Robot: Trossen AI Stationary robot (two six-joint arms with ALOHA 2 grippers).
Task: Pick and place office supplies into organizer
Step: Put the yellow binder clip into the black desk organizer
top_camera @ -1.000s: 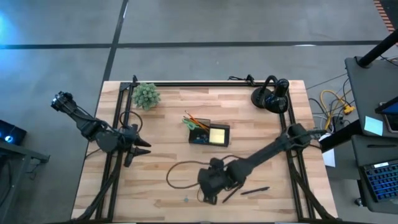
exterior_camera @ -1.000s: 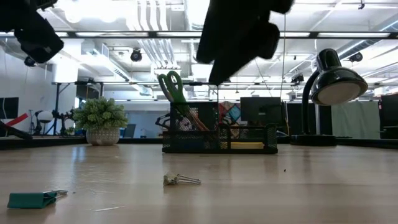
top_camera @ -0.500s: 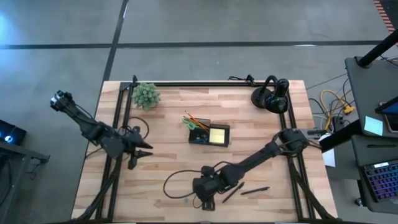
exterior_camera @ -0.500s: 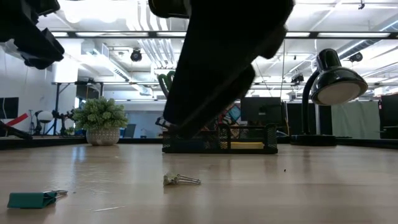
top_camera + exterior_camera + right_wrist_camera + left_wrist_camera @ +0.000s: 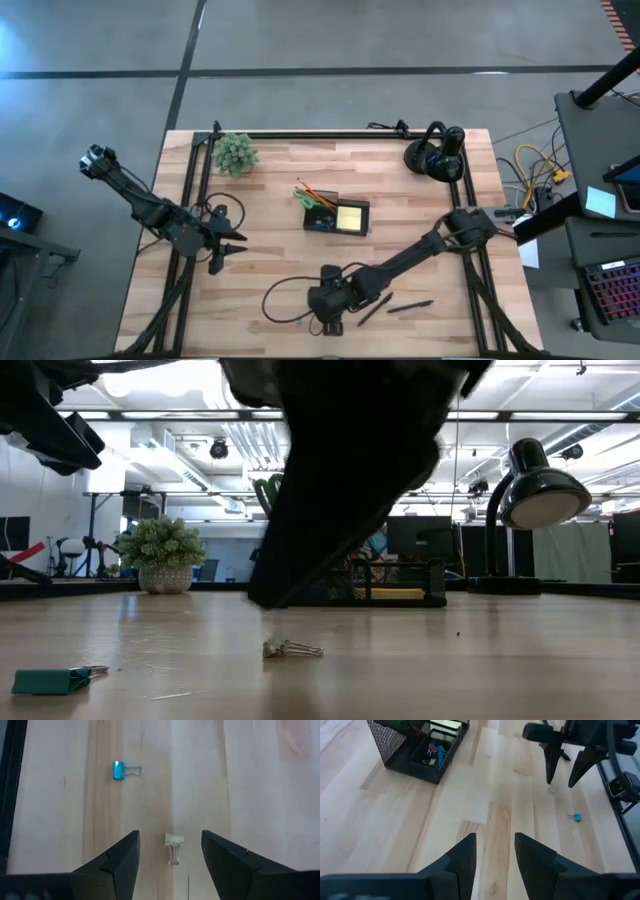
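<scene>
My left gripper (image 5: 237, 249) hangs at about nine o'clock on the table (image 5: 270, 190), just inside the left frame rail. Its fingers (image 5: 461, 861) stand parted around nothing, only bare wood between them. I judge it waits there to stay out of the other arm's way.

At the centre, a touch toward twelve o'clock, sits the organizer (image 5: 336, 214). The yellow sticky pad (image 5: 351, 216) lies flat in its right-hand compartment and the pencils (image 5: 313, 190) and green-handled scissors (image 5: 266, 491) stand in the taller left-hand one, which keeps long things upright. Small coloured bits lie in a low compartment; I cannot tell what they are.

At about six o'clock my right gripper (image 5: 326, 322) points down over the small pale binder clip (image 5: 173, 846). My jaws are about half open and grip nothing. The clip lies on the wood between the fingers (image 5: 118, 858), apart from both, so I read this as lining up to close on it. The blue clip (image 5: 124, 770) lies well apart from it, toward seven o'clock, still to be collected.

Toward five o'clock two black pens (image 5: 410, 306) lie on the table beside my right arm, not yet put away.
</scene>
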